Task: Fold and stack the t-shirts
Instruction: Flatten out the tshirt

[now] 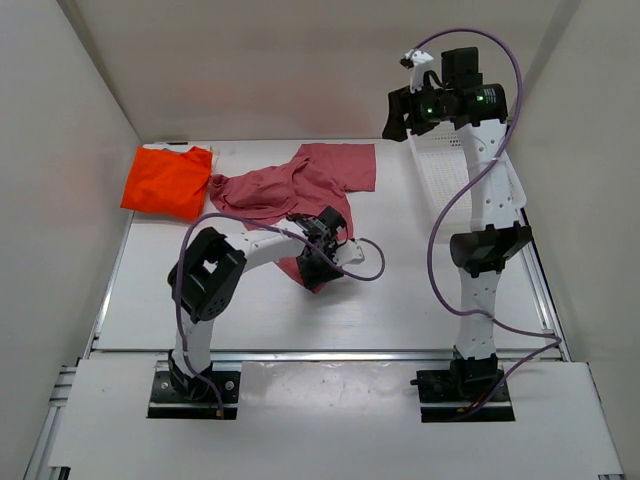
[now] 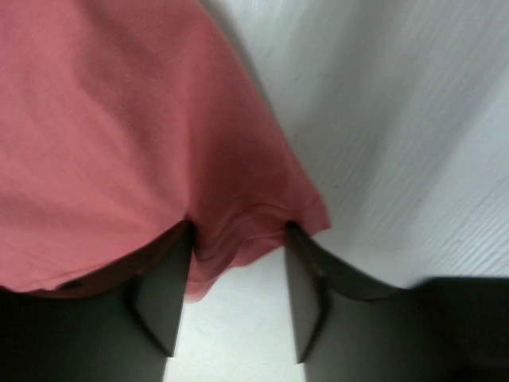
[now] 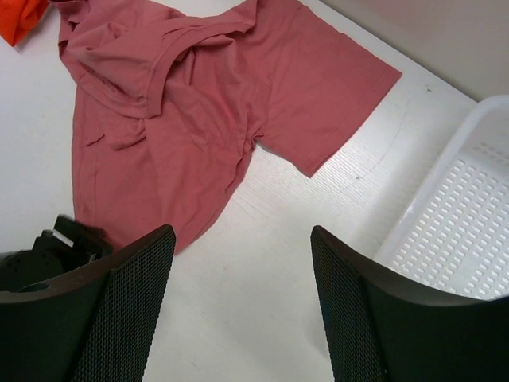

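So we've got the pinkish-red shirt point(image 1: 300, 185) lying rumpled mid-table, with the orange shirt point(image 1: 168, 180) at its 9 o'clock. Our left gripper point(image 2: 238, 239) sits at the red one's 6 o'clock hem, jaws apart, cloth edge between them but not pinched. Our right gripper point(image 3: 241, 235) hangs up high at 2 o'clock near the basket point(image 3: 461, 207), spread wide and empty.

White table point(image 1: 300, 320), plain white walls point(image 1: 300, 60)
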Controlling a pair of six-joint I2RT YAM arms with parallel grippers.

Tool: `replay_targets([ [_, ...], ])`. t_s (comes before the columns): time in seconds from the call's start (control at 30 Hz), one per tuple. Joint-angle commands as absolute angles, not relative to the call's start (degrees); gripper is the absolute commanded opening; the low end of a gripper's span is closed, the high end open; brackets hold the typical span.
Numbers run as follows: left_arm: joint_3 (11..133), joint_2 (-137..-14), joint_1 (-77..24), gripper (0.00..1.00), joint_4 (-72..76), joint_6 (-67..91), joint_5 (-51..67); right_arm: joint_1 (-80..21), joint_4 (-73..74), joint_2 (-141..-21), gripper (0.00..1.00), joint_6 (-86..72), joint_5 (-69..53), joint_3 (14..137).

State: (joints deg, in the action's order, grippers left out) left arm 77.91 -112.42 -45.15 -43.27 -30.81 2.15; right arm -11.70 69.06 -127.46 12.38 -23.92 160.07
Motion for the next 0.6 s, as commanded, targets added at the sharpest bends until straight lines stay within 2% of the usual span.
replay_targets([
  [0.0,75.7,-112.5,-47.1,0.55,-39.7,-30.8,0.1,-9.8,68.6,-125.2,0.74,11.5,-23.4,161.4],
  [0.03,76.1,-112.7,-46.8,0.48,-39.7,-30.9,0.4,-9.7,68.1,-125.2,0.74,11.0,-23.5,161.2],
  [0.07,75.9,-112.3,-46.3,0.32,-40.3,-30.6,0.1,-9.6,68.2,-125.2,0.73,11.0,-23.2,161.7],
  [0.1,75.5,-112.1,-45.7,0.24,-40.8,-31.5,0.1,-9.5,68.5,-125.2,0.73,11.2,-23.6,161.7],
  [0.13,75.1,-111.0,-44.3,0.11,-42.2,-32.0,0.1,-9.8,69.2,-125.3,0.74,11.3,-23.3,161.8],
  [0.17,73.6,-109.4,-43.2,0.04,-43.1,-33.3,-1.2,-9.9,69.8,-125.3,0.73,11.7,-23.6,161.4],
  [0.23,69.2,-104.0,-41.4,0.00,-44.9,-38.6,-2.9,-10.5,71.9,-125.1,0.72,12.2,-23.7,161.7],
  [0.33,53.9,-89.7,-39.3,0.00,-45.4,-54.2,-6.7,-11.9,74.4,-125.6,0.72,13.5,-23.2,161.7],
  [0.4,48.8,-80.6,-36.5,0.00,-50.2,-59.5,-5.7,-12.9,75.2,-126.4,0.72,14.1,-23.0,161.5],
  [0.57,46.1,-74.7,-30.2,0.00,-61.6,-66.0,-2.3,-15.8,74.1,-131.3,0.72,14.4,-22.9,161.6],
])
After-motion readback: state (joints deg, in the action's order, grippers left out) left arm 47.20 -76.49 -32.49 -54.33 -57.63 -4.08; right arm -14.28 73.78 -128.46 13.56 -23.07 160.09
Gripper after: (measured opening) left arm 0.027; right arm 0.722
